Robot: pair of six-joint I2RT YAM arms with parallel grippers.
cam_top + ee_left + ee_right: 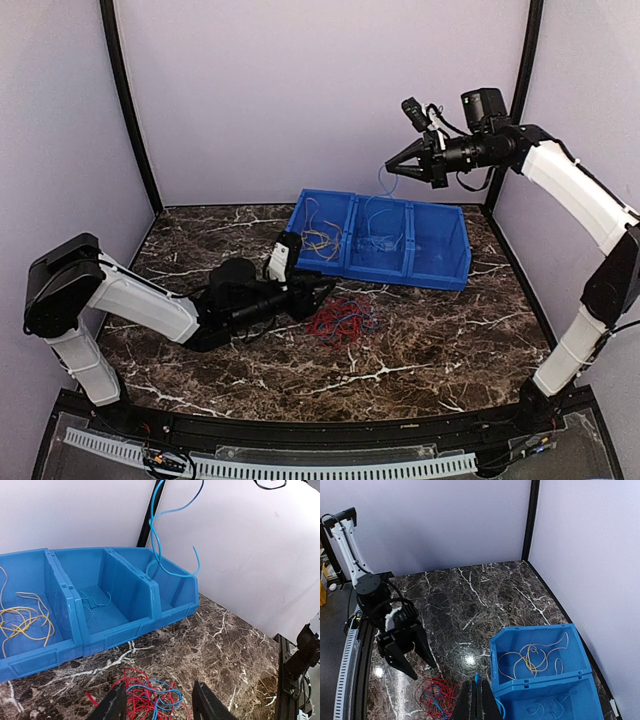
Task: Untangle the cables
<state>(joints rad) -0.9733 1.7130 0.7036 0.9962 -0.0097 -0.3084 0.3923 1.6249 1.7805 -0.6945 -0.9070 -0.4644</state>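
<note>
A tangled bunch of red and blue cables (340, 320) lies on the marble table in front of the blue bin (440, 268). It also shows in the left wrist view (145, 697) and the right wrist view (435, 697). My left gripper (325, 292) is open well above the table, its fingers level and higher than the bunch. My right gripper (392, 167) is high above the bin, shut on a blue cable (162, 540) that hangs down from it (477, 681). Yellow cables (320, 240) lie in the bin's left compartment, blue ones (380, 240) in the middle.
The bin has three compartments; the right one (437, 240) looks empty. Lilac walls with black corner posts (130, 110) close in the table on three sides. A black rail (300, 440) runs along the near edge.
</note>
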